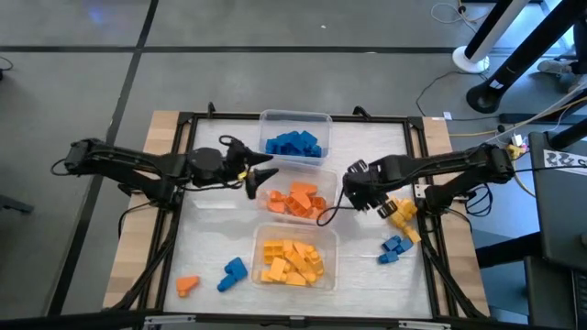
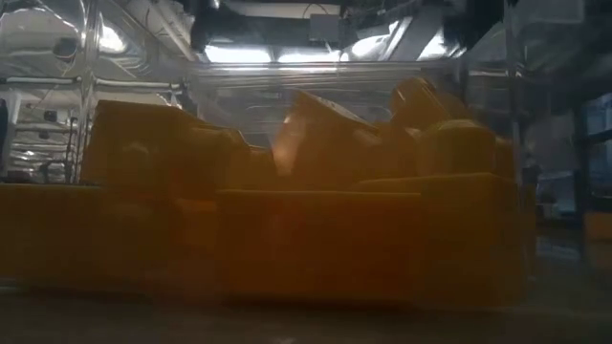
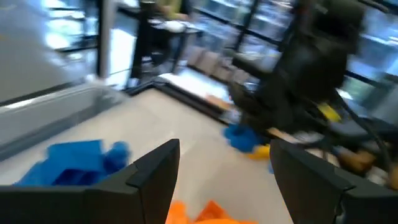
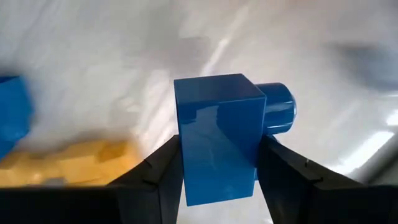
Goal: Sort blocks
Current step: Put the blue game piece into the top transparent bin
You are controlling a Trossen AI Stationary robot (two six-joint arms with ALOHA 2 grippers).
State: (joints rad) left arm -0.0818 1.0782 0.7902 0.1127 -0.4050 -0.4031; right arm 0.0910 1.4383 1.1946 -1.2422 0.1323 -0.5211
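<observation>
Pale wood table (image 1: 163, 128) under a black frame, grey floor around it; near edge has one loose orange block (image 1: 187, 285) and blue block (image 1: 234, 271). Three clear tubs run near to far: yellow blocks (image 1: 291, 260), orange blocks (image 1: 295, 201), blue blocks (image 1: 293, 144). Right gripper (image 4: 219, 163) clamps a blue block (image 4: 217, 134) beside the middle tub; left gripper (image 1: 260, 174) hangs spread wide, empty, opposite.
</observation>
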